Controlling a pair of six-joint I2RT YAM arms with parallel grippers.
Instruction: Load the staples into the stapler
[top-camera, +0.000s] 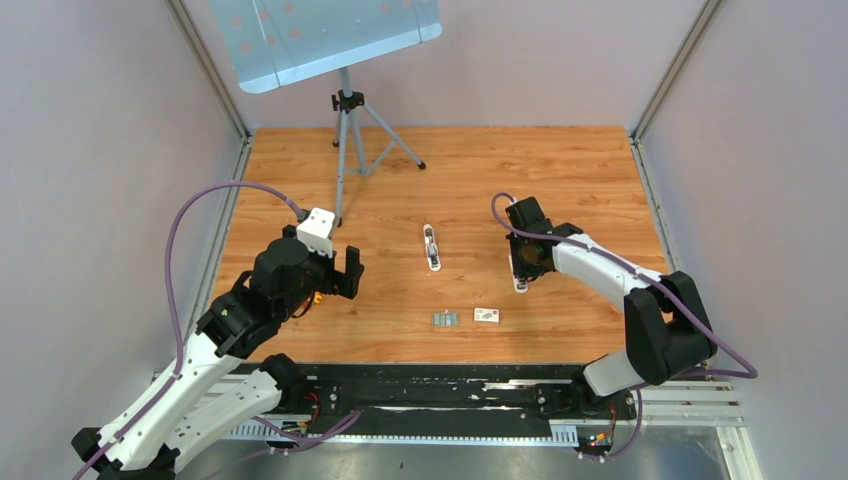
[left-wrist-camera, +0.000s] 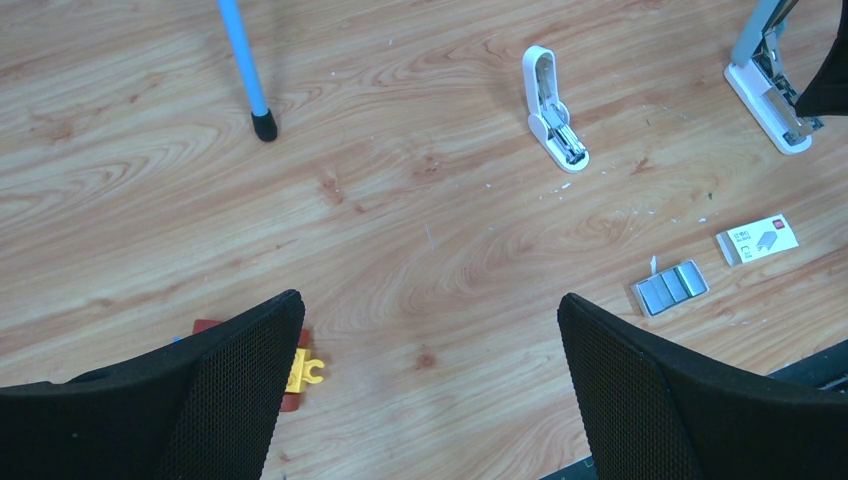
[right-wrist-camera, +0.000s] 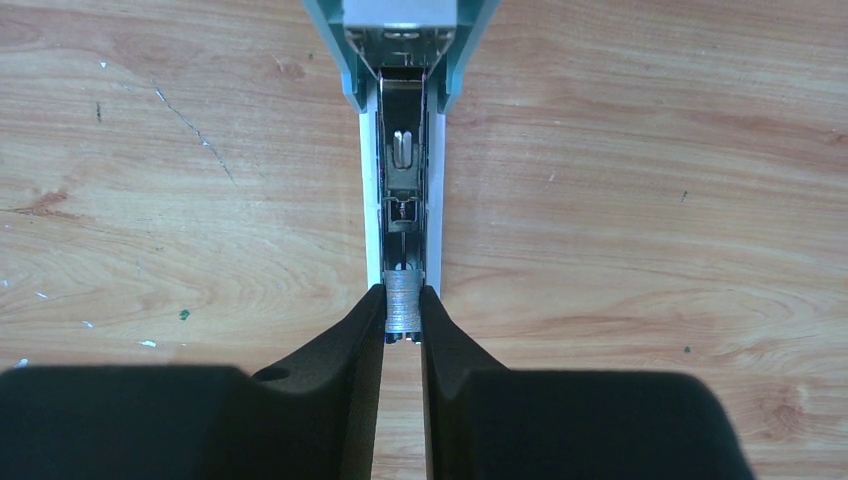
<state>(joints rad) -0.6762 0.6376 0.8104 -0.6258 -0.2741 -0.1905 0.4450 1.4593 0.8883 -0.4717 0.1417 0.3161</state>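
The right gripper (right-wrist-camera: 402, 300) has its jaws drawn narrow, and its black fingertips (right-wrist-camera: 368, 322) pinch a short strip of staples (right-wrist-camera: 402, 308) between them. The strip sits at the near end of the metal magazine channel (right-wrist-camera: 402, 190) of an open stapler (top-camera: 520, 283), whose white base (right-wrist-camera: 368, 200) lies flat on the wooden table (top-camera: 560, 170) and whose teal cover (right-wrist-camera: 337, 50) is swung up at the far end of the channel. From above, this stapler lies right of the table's middle, mostly hidden beneath the right gripper. The left gripper (left-wrist-camera: 428, 300) hangs over the left side of the table with its jaws spread wide and nothing between them. A small yellow plastic piece (left-wrist-camera: 303, 370) on a red one lies just beside its left finger. A block of staples (top-camera: 445, 319), grey and ridged in three segments, lies near the front edge around the middle, with a small white printed box (top-camera: 487, 315) just beside it on the right, not touching. Farther back, a white stapler (top-camera: 432, 247) lies alone near the centre. At the back left stands a tripod (top-camera: 348, 135) carrying a tilted reflective panel (top-camera: 330, 35).
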